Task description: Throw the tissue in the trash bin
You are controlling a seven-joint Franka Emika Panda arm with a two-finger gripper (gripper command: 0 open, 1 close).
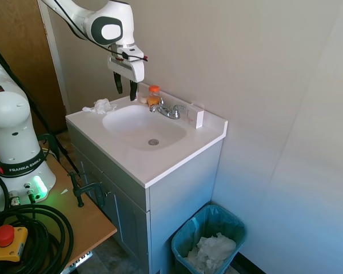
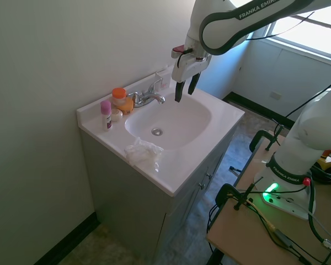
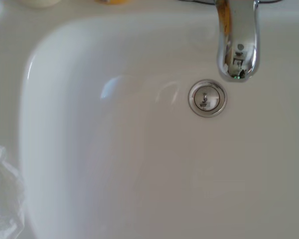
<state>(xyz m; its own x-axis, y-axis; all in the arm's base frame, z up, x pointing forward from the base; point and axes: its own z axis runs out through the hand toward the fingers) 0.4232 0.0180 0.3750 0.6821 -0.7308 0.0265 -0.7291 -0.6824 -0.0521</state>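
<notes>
1. Overhead, the gripper (image 1: 126,87) hangs above the sink (image 1: 170,149) near the faucet (image 1: 167,109), fingers spread apart and empty.
2. On the counter rim beside the basin lies the tissue (image 2: 143,151), well apart from the gripper and untouched; the wrist view catches only its edge (image 3: 2,199).
3. Risk: the wad is soft and ragged, so a shallow pinch may grab only a loose flap, which could tear or slip free during the carry.
4. Risk: the tissue sits near the counter's front edge; a sideways nudge could push it off onto the floor, or inward into the basin.
5. Risk: the bottle (image 2: 106,115) and orange-capped jar (image 2: 119,99) stand by the faucet, so a low sweep across the back could topple them.
6. Down on the floor beside the cabinet, the bin (image 1: 208,240) holds a teal bag with a heap of crumpled white paper already inside; a release made too high or off-centre could miss its opening.
7. Apart from its drain (image 3: 207,98), the sink basin holds nothing.
</notes>
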